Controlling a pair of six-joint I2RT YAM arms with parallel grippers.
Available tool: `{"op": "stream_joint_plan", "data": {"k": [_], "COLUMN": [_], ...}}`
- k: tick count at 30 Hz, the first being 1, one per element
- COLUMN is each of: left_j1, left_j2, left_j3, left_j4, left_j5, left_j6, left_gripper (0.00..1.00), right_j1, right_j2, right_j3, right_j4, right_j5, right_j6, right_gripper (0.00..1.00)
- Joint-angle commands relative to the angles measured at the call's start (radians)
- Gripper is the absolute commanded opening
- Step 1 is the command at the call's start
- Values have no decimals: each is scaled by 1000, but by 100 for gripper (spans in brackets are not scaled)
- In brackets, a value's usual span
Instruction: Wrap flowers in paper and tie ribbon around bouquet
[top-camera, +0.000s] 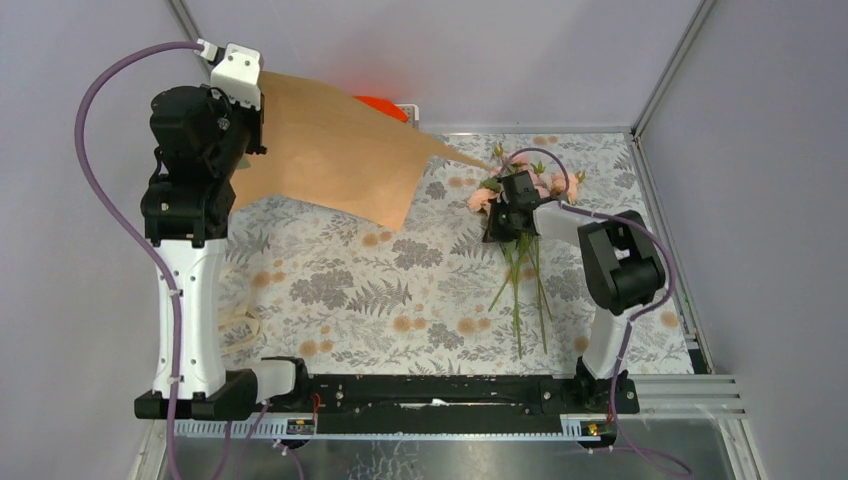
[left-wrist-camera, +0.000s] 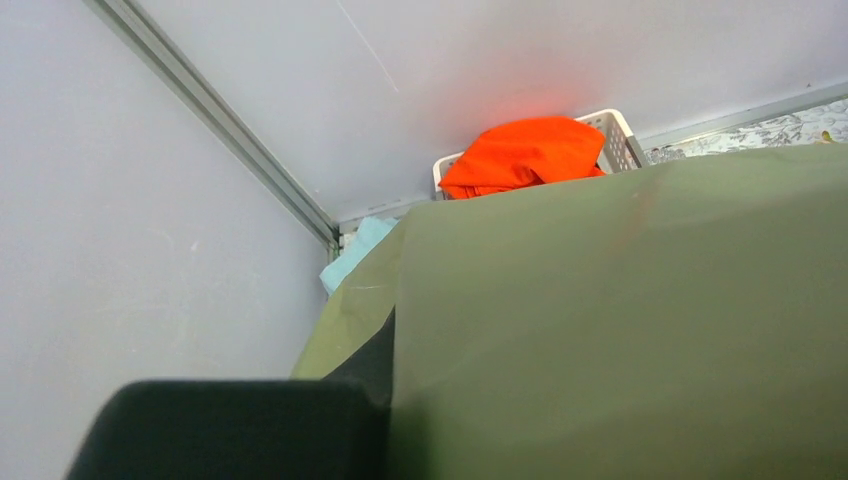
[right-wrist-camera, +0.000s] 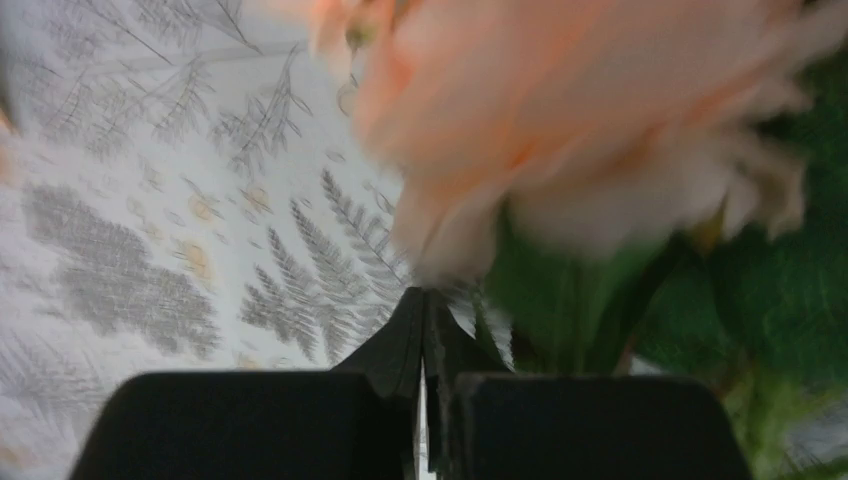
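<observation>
The paper (top-camera: 335, 155) hangs in the air at the back left, peach face up, its far corner pointing at the flowers (top-camera: 520, 180). My left gripper (top-camera: 262, 135) is raised and shut on the paper's edge. In the left wrist view the olive face (left-wrist-camera: 620, 320) fills the right side beside my left gripper (left-wrist-camera: 390, 395). The pink blooms lie at the right on the table, with the stems (top-camera: 520, 300) running toward me. My right gripper (top-camera: 497, 222) sits low among them, shut, with nothing seen between its fingers. A blurred bloom (right-wrist-camera: 560, 130) hangs just past my right gripper (right-wrist-camera: 423, 300). A cream ribbon (top-camera: 246, 326) lies by the left arm.
A white basket (left-wrist-camera: 622, 140) with a bright orange cloth (left-wrist-camera: 525, 155) stands at the back, partly behind the paper. A light-blue cloth (left-wrist-camera: 355, 250) lies in the back left corner. A floral tablecloth (top-camera: 380, 290) covers the table inside grey walls.
</observation>
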Motion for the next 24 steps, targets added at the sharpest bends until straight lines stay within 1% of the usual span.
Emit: {"op": "stream_joint_plan", "data": {"k": [1, 4, 5, 8, 10, 12, 14, 15, 17, 19, 21, 23, 24], "left_j1": [-2, -2, -2, -3, -3, -3, -5, -12, -47, -114, -179, -221, -233], "left_j2": [-14, -17, -17, -10, 1, 11, 19, 19, 15, 10, 12, 16, 17], "left_j3": [63, 65, 63, 54, 54, 59, 65, 70, 81, 108, 154, 202, 217], "left_j4": [-70, -93, -95, -95, -102, -113, -126, -131, -150, -187, -235, -275, -282], "left_j5": [50, 84, 91, 120, 146, 182, 236, 268, 327, 347, 341, 307, 281], "left_j6": [44, 50, 50, 47, 43, 38, 32, 26, 24, 31, 42, 49, 53], "left_gripper": [0, 0, 0, 0, 0, 0, 0, 0, 0, 0, 0, 0, 0], "right_j1": [-84, -154, -194, -281, -365, -447, -494, -506, -510, -509, -508, -505, -503], "right_j2": [158, 215, 224, 252, 257, 241, 211, 200, 192, 167, 67, -110, -214], "right_j3": [168, 227, 241, 302, 313, 288, 247, 237, 261, 312, 303, 234, 196], "right_j4": [20, -12, -18, -92, -124, -121, -91, -83, -126, -194, -177, -76, -17], "right_j5": [62, 138, 161, 183, 161, 120, 93, 89, 50, -56, -189, -263, -288], "right_j6": [13, 13, 9, -16, -25, -32, -67, -95, -178, -236, -248, -215, -198], "right_gripper": [0, 0, 0, 0, 0, 0, 0, 3, 10, 16, 26, 59, 72]}}
